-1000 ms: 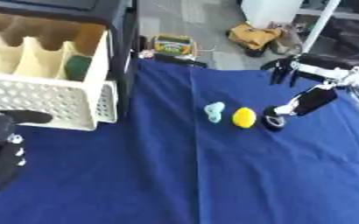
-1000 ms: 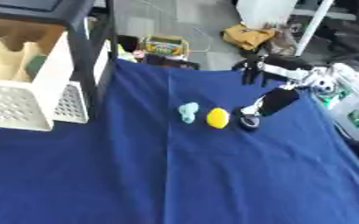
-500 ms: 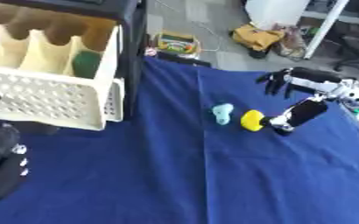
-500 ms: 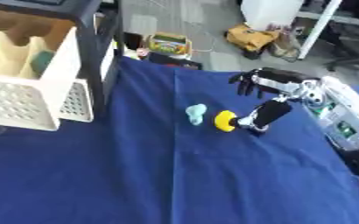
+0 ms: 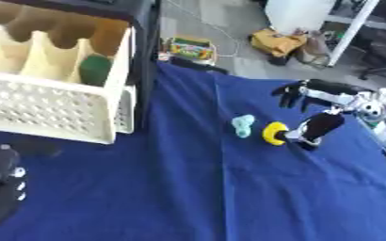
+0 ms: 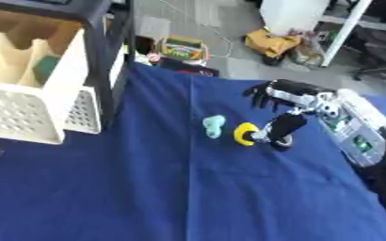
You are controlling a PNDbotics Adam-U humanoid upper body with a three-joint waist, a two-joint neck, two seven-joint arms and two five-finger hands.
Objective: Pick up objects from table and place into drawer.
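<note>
In the left eye view, a tabletop (image 5: 188, 197) draped in smooth blue cloth fills the lower picture. On it, right of centre, a small pale green lump (image 5: 243, 125) with a soft, rounded outline lies just beside a yellow rounded thing (image 5: 273, 133); the two look apart, though only barely. The right hand (image 5: 310, 89) comes in from the right, black with silver joints, its fingers spread and hanging relaxed above the cloth, holding nothing. Its thumb (image 5: 315, 129), a dark rounded part, reaches down right beside the yellow thing, perhaps touching it. At upper left stands a cream plastic drawer (image 5: 52, 115), pulled out from a black frame (image 5: 147, 61), its front wall pierced with small holes and its inside split by wavy dividers. A dark green thing (image 5: 96, 69) sits in one compartment. The left hand (image 5: 0, 186) hovers at the lower left corner, black, fingers straight and relaxed.

In the right eye view, the same green lump and yellow thing lie on the cloth, well apart from the drawer. The right forearm (image 6: 357, 129) shows a grey-white casing.
</note>
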